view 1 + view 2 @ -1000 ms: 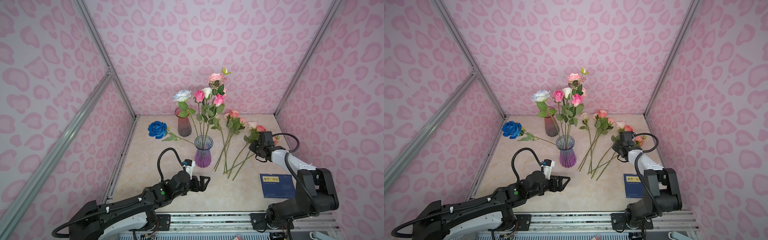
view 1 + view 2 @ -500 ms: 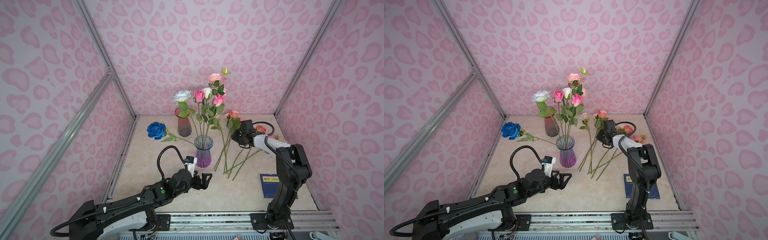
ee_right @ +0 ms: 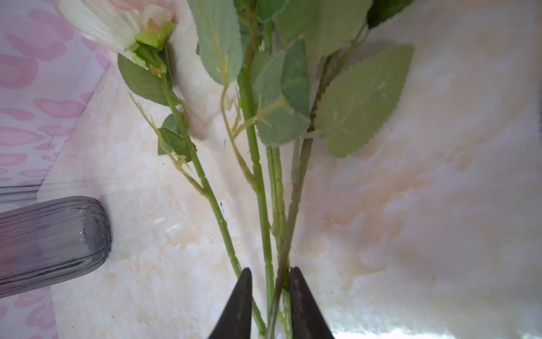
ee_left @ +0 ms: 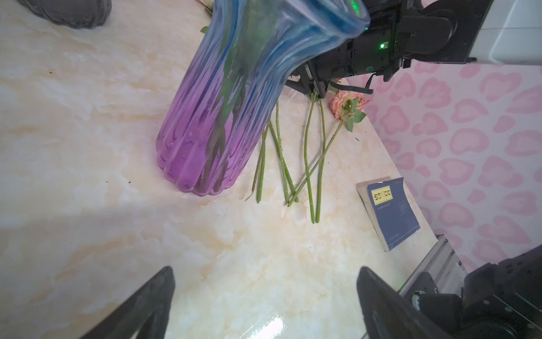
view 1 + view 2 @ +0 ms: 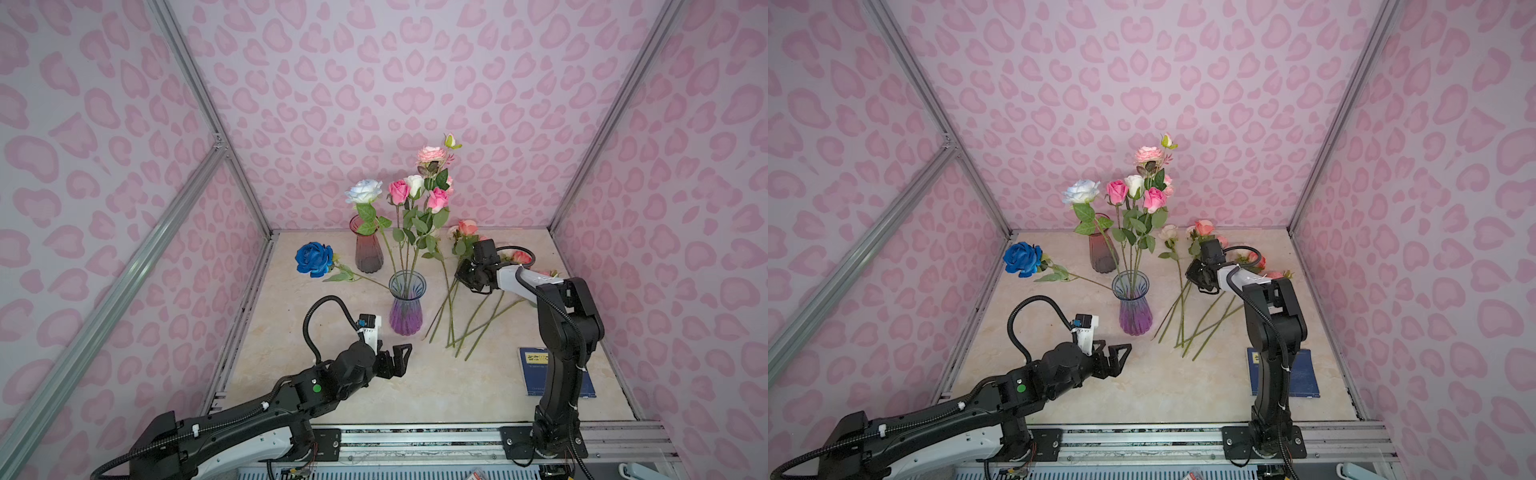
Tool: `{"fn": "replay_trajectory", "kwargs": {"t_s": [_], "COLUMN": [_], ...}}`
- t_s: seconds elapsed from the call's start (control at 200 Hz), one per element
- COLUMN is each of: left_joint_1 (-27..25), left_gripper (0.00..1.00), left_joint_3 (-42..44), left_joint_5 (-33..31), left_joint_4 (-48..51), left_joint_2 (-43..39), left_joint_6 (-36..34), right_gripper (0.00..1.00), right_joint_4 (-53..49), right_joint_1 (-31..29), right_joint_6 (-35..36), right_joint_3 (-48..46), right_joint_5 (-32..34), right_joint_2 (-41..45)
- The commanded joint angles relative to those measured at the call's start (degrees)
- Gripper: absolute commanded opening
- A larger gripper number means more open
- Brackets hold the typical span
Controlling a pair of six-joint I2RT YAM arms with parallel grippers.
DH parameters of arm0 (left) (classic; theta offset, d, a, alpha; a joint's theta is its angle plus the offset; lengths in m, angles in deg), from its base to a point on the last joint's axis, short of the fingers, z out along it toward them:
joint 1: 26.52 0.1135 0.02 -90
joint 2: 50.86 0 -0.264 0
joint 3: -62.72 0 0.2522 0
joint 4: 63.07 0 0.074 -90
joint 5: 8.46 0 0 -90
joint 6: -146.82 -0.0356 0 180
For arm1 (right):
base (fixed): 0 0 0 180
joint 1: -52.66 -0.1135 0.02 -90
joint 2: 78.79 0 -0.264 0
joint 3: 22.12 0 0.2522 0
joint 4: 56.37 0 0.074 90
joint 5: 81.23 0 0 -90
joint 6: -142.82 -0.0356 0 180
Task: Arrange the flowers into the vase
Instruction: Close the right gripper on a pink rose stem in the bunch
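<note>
A purple-and-blue glass vase [image 5: 406, 307] [image 5: 1135, 305] [image 4: 211, 117] stands mid-table holding several pink and cream flowers [image 5: 415, 195]. More flowers lie loose to its right, stems [image 5: 465, 316] [image 4: 306, 164] fanned toward the front. A deep blue rose [image 5: 313, 258] [image 5: 1022, 258] lies at the left. My right gripper [image 5: 463, 276] [image 5: 1194, 274] [image 3: 269, 271] is down on the loose bunch, its jaws narrowed around a few green stems [image 3: 278, 205], one finger pressed against them. In front of the vase my left gripper [image 5: 397, 359] [image 5: 1115, 353] [image 4: 265, 270] hovers wide open, holding nothing.
An empty dark red vase [image 5: 368, 249] [image 3: 50, 240] stands behind the blue rose. A blue book [image 5: 534, 361] [image 4: 390, 211] lies at the front right, beside the right arm's base. Pink patterned walls close in the table on three sides.
My right gripper swung left from the flower heads at the right to the stems nearer the vase, and its jaws narrowed around them. The left gripper edged slightly toward the vase, still open.
</note>
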Motion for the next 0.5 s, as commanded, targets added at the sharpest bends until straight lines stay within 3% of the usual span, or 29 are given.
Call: {"fn": "replay_trajectory", "kwargs": {"t_s": [0.0,0.495], "left_joint_1": [0.1,0.1], "left_gripper": [0.98,0.98], "left_joint_3": [-0.9,0.0], "left_joint_5": [-0.7,-1.8], "left_joint_4": [-0.3,0.4], "left_joint_2": [0.8,-0.9], "left_joint_6": [-0.4,-0.3], "right_gripper": [0.18,0.0], "right_joint_4": [-0.3,-1.6], "right_joint_1": [-0.1,-0.1], "right_joint_6": [0.0,1.0], "right_joint_3": [0.6,1.2], "right_joint_5": [-0.2,-0.4], "right_joint_2": [-1.0,-1.6]}}
